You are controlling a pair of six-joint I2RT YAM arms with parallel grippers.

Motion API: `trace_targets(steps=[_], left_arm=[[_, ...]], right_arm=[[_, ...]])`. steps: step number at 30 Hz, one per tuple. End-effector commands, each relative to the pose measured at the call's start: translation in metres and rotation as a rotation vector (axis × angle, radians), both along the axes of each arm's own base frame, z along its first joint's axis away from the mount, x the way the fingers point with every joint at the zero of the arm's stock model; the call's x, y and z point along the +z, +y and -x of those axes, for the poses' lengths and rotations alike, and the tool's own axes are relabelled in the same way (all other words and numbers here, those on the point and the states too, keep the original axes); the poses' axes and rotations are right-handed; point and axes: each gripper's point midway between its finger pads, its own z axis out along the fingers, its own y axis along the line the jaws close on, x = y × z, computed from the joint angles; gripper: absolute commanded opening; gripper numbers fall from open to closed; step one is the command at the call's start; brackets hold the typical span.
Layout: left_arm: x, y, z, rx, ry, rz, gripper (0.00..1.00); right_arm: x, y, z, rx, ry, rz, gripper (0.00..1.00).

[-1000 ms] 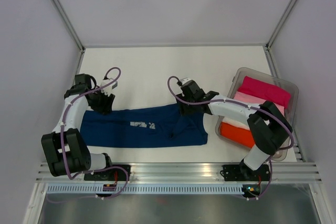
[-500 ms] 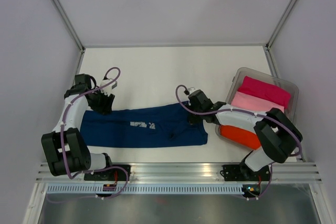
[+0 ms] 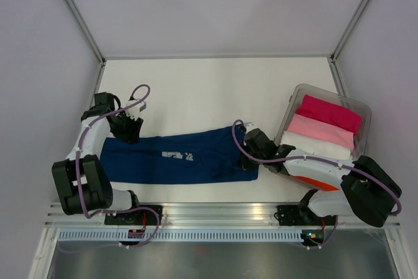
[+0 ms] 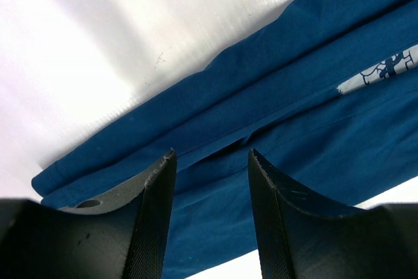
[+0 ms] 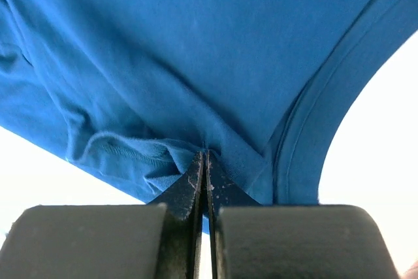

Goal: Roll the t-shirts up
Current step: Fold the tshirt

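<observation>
The navy tee lies as a long strip at the table's 6 o'clock side. The right gripper pinches its 3 o'clock end tight. The left gripper hovers half-spread and empty over the 9 o'clock end. Guessing the roll's just starting, so next is pulling that pinched end out flat and letting go.

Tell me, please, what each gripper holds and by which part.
Right gripper pinches the navy t-shirt by a fold at its right end; left gripper holds nothing.

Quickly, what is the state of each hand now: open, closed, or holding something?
Left hand: open, holding nothing.
Right hand: closed on a fold of the navy t-shirt.
</observation>
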Motion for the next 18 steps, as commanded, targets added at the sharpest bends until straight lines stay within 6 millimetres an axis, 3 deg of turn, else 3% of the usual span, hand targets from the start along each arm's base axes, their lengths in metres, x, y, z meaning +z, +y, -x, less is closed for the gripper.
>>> trace_targets(steps=[1,6,15,17,18], left_arm=[[0.008,-0.001,-0.009,0.012,-0.029,0.014,0.54],[0.006,0.000,-0.009,0.010,-0.026,0.007,0.54],[0.005,0.001,-0.010,0.013,-0.024,0.004,0.54],[0.005,0.002,-0.011,0.015,-0.026,0.000,0.54],[0.006,0.002,-0.011,0.018,-0.027,-0.001,0.54]], right_arm=[[0.001,-0.003,0.004,-0.059,-0.014,-0.016,0.04],[0.006,-0.019,0.008,-0.099,-0.030,0.010,0.10],[0.011,-0.030,0.029,-0.052,0.005,0.047,0.39],[0.021,-0.028,0.028,-0.034,-0.017,0.070,0.40],[0.035,-0.022,0.019,-0.041,-0.061,0.068,0.40]])
